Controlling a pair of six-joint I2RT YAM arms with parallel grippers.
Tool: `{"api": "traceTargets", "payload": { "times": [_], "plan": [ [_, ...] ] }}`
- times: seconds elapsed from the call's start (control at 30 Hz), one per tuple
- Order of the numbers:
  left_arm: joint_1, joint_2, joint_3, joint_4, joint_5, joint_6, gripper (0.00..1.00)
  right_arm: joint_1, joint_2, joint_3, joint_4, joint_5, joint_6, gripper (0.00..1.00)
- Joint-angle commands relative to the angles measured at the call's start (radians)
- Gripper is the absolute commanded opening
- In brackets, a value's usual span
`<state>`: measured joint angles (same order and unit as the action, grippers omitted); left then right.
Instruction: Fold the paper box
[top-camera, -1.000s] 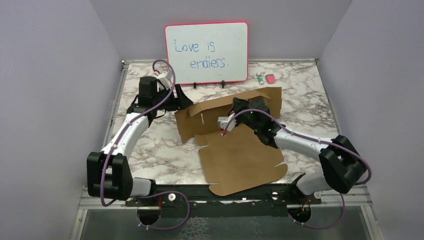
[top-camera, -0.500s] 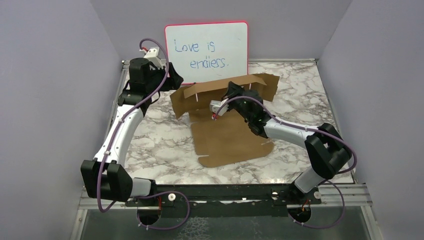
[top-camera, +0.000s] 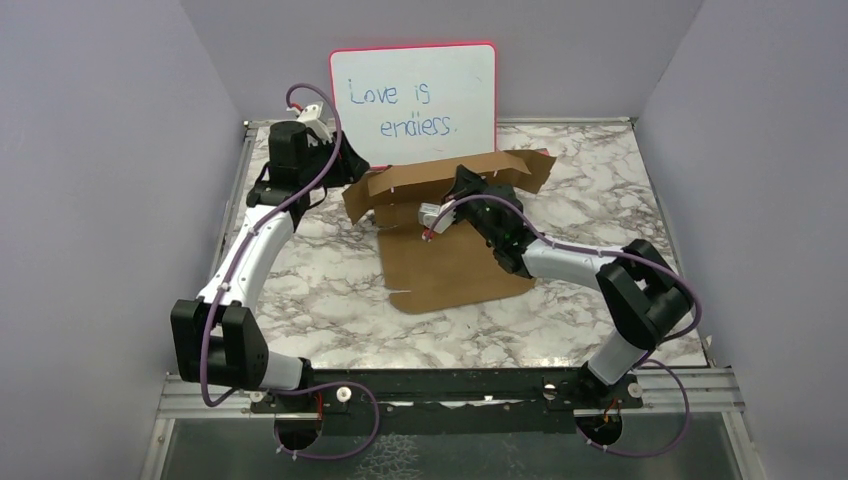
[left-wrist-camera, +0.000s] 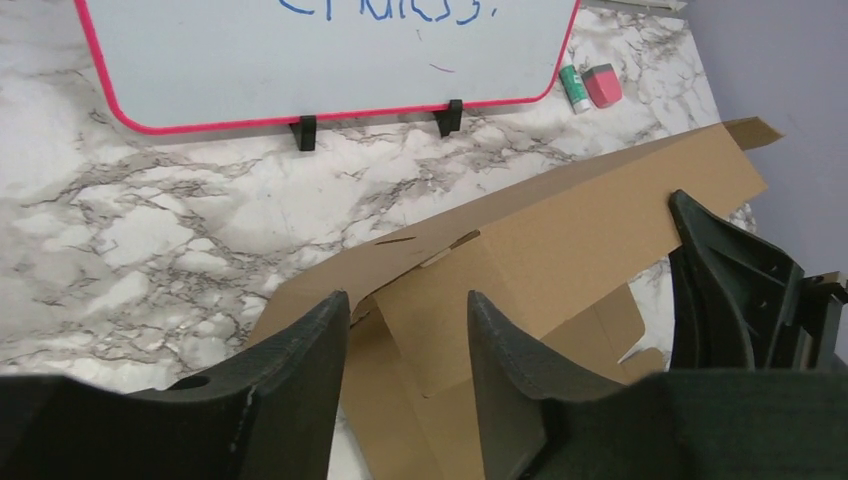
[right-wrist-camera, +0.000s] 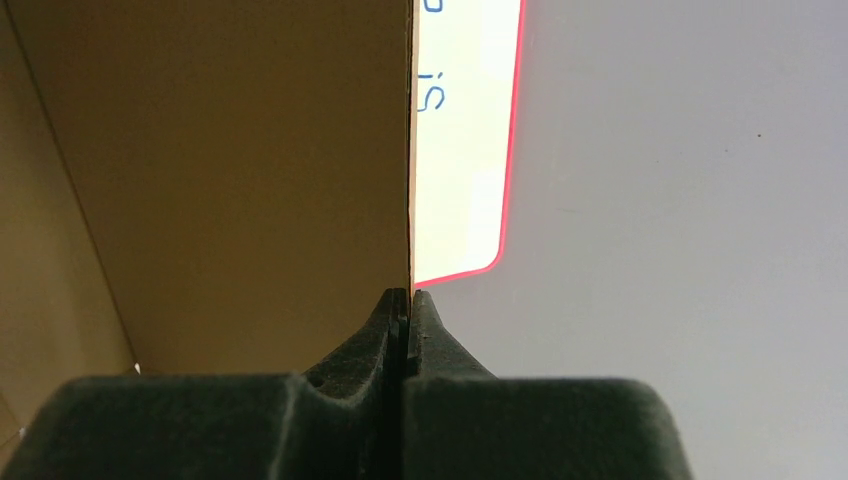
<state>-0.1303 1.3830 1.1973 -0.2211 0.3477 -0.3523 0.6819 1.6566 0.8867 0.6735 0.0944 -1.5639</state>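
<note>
**Rear panel of the box (top-camera: 450, 270) now stands upright, pinched by the right tool (right-wrist-camera: 408, 293).**

Within the last second the box slides toward the far side of the worktop (top-camera: 320, 300). Its rear panel tilts further up to stand just in front of the whiteboard (top-camera: 413, 100), and the near panel lies flat. The right tool is clenched on the raised panel's top edge. The left tool (left-wrist-camera: 405, 305) moves to that panel's left end and narrows, its jaws apart astride the corner fold; whether they touch it I cannot tell. I judge that the first wall is up and the side flaps are not yet folded. Count: one worktop, one box, one whiteboard, two arms (left arm (top-camera: 250, 250), right arm (top-camera: 570, 262)), two tools, one pink block (left-wrist-camera: 603, 85), one green-and-white stick (left-wrist-camera: 574, 88).
</note>
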Motion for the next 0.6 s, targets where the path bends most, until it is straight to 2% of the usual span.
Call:
{"api": "traceTargets", "payload": {
  "times": [0.0, 0.23, 0.57],
  "plan": [
    [-0.002, 0.018, -0.032, 0.097, 0.065, -0.075, 0.45, 0.005, 0.04, 0.02, 0.073, 0.037, 0.011, 0.01],
    [-0.017, 0.0, -0.107, 0.183, 0.037, -0.126, 0.39, 0.004, 0.08, 0.064, 0.069, 0.033, 0.007, 0.01],
    [-0.041, 0.099, -0.137, 0.271, -0.03, -0.143, 0.34, 0.004, 0.078, 0.086, 0.027, 0.011, 0.021, 0.01]
  ]
}}
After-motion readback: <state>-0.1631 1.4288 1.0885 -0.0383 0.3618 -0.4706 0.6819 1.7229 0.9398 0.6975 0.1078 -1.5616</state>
